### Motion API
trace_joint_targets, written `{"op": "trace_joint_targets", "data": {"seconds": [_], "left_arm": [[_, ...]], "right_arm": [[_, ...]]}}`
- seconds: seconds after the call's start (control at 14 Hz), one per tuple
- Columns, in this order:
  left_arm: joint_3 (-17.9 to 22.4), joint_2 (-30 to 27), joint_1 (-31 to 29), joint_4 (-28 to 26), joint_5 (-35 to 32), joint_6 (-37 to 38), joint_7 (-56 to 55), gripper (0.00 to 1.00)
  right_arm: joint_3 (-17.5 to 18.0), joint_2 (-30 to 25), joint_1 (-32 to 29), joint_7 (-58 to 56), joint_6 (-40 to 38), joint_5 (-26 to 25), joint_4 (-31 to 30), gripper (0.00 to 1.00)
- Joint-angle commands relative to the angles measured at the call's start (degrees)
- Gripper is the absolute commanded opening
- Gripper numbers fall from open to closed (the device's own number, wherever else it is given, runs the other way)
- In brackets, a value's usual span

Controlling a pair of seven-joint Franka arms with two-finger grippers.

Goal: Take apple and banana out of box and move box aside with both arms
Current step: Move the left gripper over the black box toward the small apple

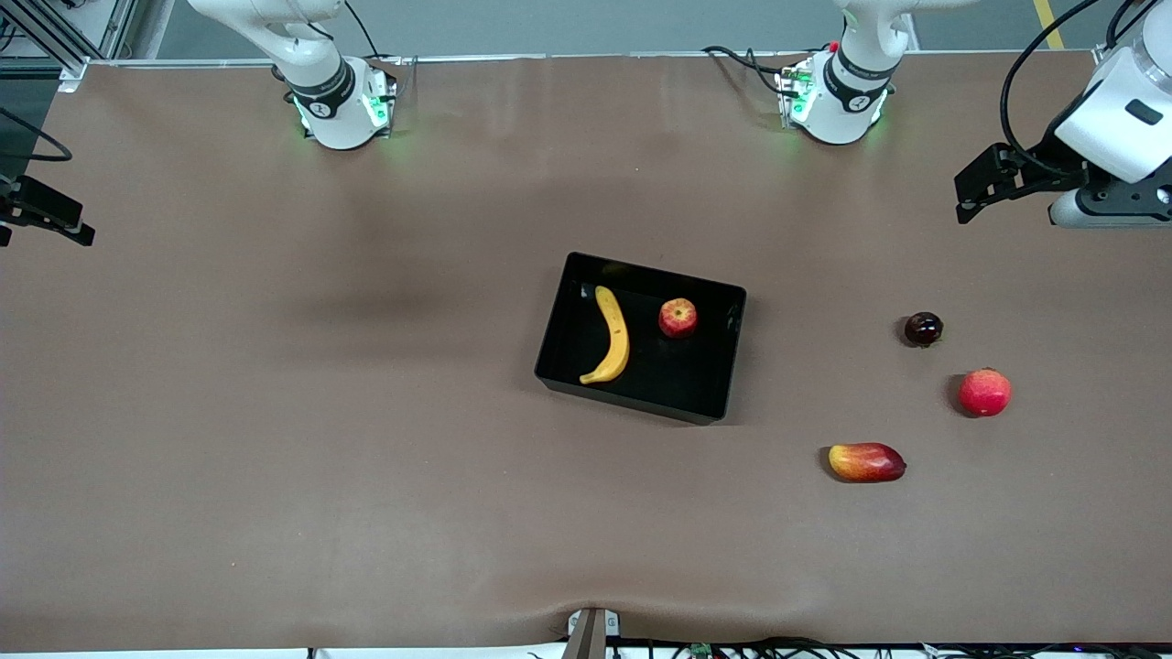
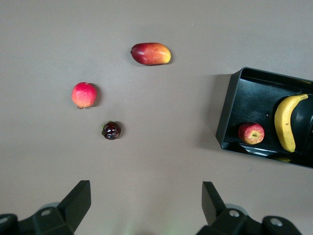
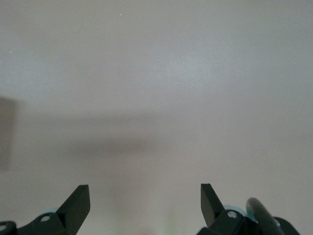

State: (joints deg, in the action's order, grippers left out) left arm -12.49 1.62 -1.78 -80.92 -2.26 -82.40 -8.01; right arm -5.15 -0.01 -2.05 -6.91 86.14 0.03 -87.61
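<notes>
The black box [image 1: 700, 371] sits near the middle of the table. The yellow banana [image 1: 612, 337] and the small red apple [image 1: 678, 318] lie inside it, apart from each other. The left wrist view shows the box [image 2: 226, 117] with the banana [image 2: 286, 122] and the apple [image 2: 251, 133] in it. My left gripper [image 1: 971, 201] hangs open and empty over the table at the left arm's end, its fingers wide apart in its wrist view [image 2: 145, 196]. My right gripper [image 1: 69, 229] hangs open and empty over bare table at the right arm's end, also seen in its wrist view [image 3: 145, 196].
Three other fruits lie on the table between the box and the left arm's end: a red-yellow mango [image 1: 866, 462], a larger red round fruit [image 1: 984, 392] and a small dark fruit [image 1: 923, 329]. The brown mat ends at the table edges.
</notes>
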Motion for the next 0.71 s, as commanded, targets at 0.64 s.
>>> {"op": "trace_joint_targets", "data": {"seconds": [0.64], "left_arm": [[-6.39, 3.57, 1.07, -2.65, 0.15, -6.61, -0.52, 1.0]], "right_arm": [[0.66, 0.19, -1.11, 0.76, -0.71, 0.41, 0.86, 1.0]]}}
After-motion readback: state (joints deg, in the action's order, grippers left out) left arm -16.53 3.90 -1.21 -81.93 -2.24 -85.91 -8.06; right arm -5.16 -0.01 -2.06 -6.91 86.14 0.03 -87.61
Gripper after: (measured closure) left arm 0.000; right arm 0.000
